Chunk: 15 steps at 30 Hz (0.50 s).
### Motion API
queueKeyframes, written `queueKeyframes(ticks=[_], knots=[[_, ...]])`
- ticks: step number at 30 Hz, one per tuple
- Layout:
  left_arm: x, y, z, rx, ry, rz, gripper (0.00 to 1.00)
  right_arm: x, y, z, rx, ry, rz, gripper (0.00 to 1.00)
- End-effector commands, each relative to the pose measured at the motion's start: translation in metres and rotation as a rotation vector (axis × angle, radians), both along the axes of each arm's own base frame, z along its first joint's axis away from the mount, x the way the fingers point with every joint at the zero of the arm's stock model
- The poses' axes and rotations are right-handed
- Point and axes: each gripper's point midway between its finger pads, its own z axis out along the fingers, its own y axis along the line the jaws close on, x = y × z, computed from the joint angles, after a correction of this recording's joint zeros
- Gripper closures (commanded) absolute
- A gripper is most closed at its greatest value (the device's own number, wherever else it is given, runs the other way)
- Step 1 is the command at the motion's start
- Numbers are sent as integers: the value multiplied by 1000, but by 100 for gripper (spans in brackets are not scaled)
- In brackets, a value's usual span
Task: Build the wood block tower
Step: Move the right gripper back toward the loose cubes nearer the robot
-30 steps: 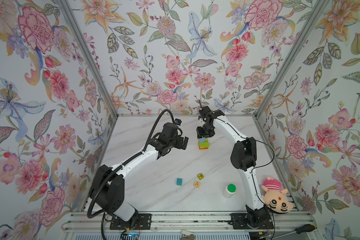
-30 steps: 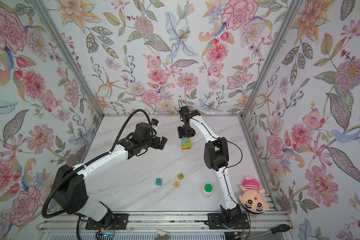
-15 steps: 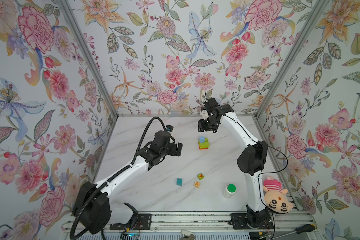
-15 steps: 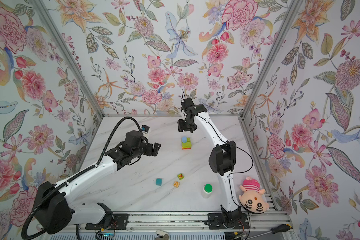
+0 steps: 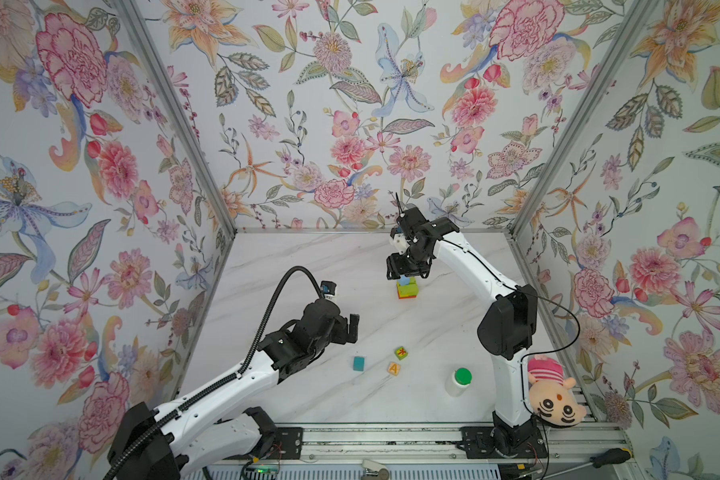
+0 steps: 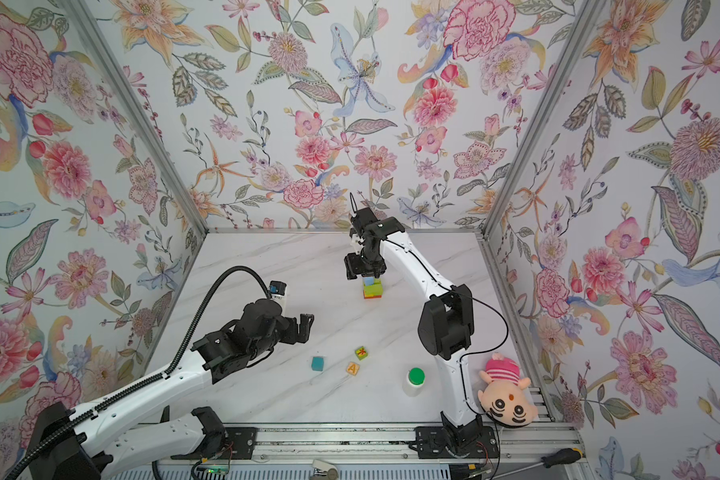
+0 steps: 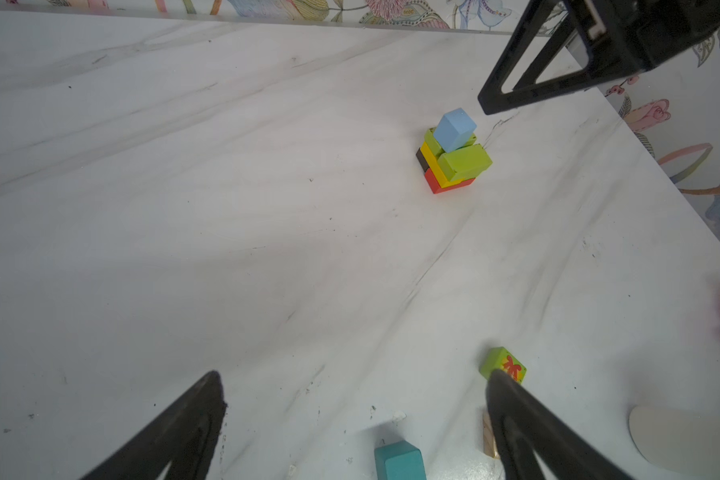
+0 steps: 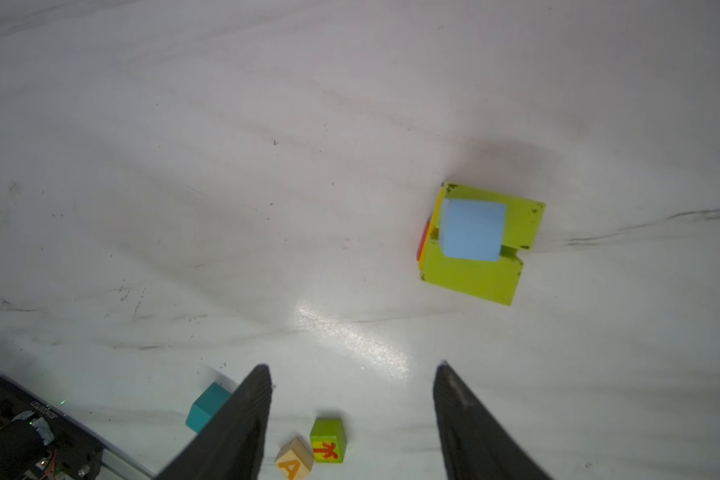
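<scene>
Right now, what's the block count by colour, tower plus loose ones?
light-blue cube: 1
lime-green oblongs: 2 showing
yellow block: 1
red block: 1
black block: 1
teal cube: 1
green red-marked cube: 1
tan "A" cube: 1
Total: 9 in view (6 stacked, 3 loose)

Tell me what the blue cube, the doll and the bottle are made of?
Blue cube: probably wood with flat matte paint; the lime blocks under it show paint chipped dark at the corners.
Doll: soft plush cloth, going by its rounded, stuffed shape.
Bottle: likely plastic, with a smooth white body and a green cap.
</scene>
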Motion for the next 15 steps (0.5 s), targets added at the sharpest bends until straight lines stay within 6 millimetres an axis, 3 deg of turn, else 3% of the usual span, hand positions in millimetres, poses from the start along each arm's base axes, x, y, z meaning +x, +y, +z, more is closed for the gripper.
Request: queueKeyframes(ticks=[1,7,10,15], knots=[[-8,15,-3,-7,-2,71,1,-21,6,19,3,-21,27,29],[-29,28,-9,-50,16,62,1,-46,10,9,-31,11,-27,21],[-45,34,-7,-70,19,57,1,-72,23,0,-19,33,-35,19],[-63,60,-21,-107,40,135,1,-109,25,-13,-62,45,-75,22]])
